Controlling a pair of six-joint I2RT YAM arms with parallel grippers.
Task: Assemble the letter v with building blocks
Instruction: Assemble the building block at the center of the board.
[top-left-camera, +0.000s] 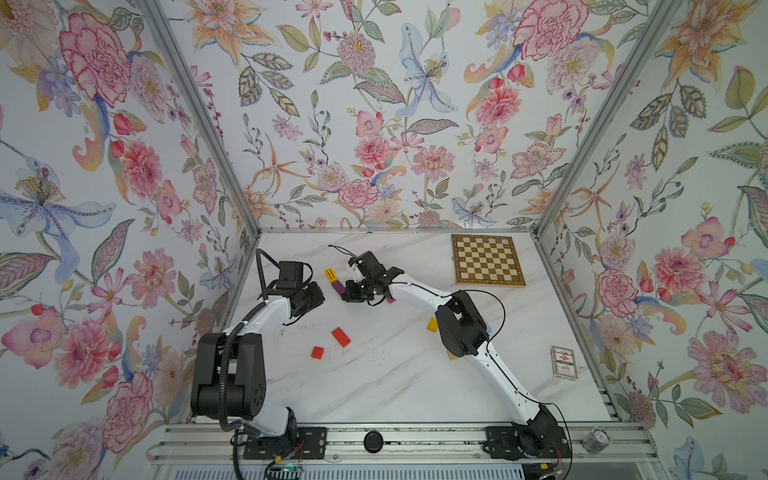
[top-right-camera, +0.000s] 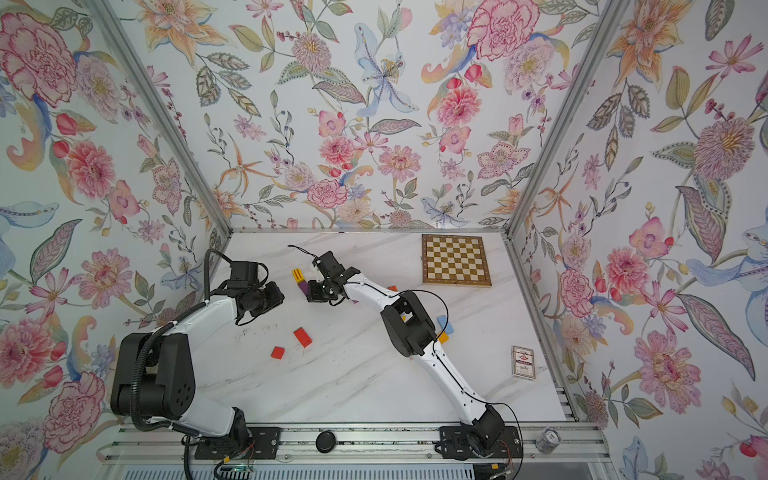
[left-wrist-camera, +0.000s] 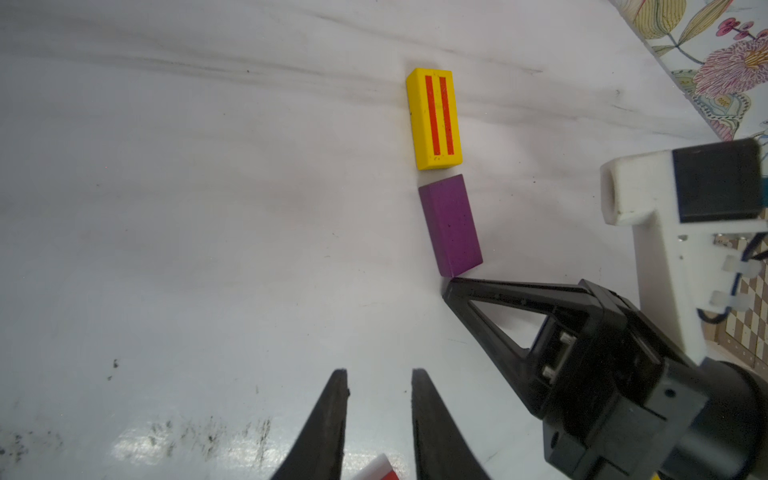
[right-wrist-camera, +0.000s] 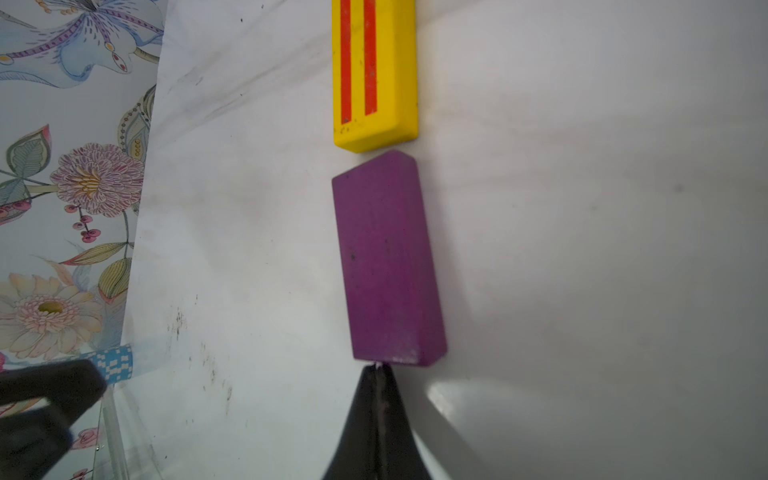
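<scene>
Two blocks in a row, with my right gripper (right-wrist-camera: 377, 370) touching the purple one.
Right wrist view: the jaws are pressed together into one black point. That point meets the short end of the matt purple block (right-wrist-camera: 388, 257), a flat painted rectangle lying on the white marbled table (right-wrist-camera: 582, 249). Just beyond it, end to end at a slight kink, lies the yellow block (right-wrist-camera: 374, 70) with two red stripes. Left wrist view: my left gripper (left-wrist-camera: 379, 374) has its tapered black fingers spread, with nothing between the tips, and it is well short of that row. In both top views the pair sits left of centre towards the back. A red block (top-left-camera: 340, 336) and a red cube (top-left-camera: 318, 352) lie apart nearer the front, and the wooden chessboard (top-left-camera: 488, 261) is at the far right.
</scene>
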